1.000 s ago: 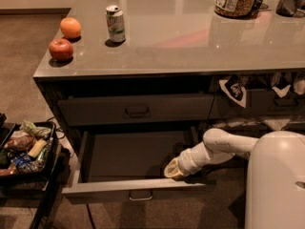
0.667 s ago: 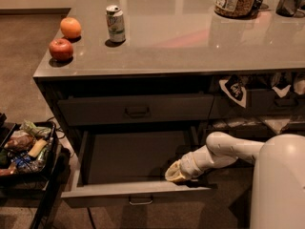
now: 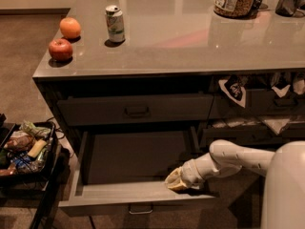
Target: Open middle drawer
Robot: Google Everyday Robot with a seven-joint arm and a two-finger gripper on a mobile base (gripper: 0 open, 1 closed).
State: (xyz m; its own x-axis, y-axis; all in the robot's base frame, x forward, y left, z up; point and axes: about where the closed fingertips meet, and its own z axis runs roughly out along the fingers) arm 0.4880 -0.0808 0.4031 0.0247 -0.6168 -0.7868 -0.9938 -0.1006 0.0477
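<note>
Leaving apple, orange and can untouched on the countertop's left end, clear of the work. Keeping the top drawer shut above. Drawing the middle drawer well out beneath it, bare floor showing. Resting the gripper against the inside of the front's right part, seemingly dragging from behind instead of by the loop handle; clamped or loose, impossible telling. Since a second ago, bringing front and gripper alike nearer the camera.

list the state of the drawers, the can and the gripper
middle drawer: open, slid well out
top drawer: shut
soda can: upright on the countertop
gripper: low, at the middle drawer's front right rim
</note>
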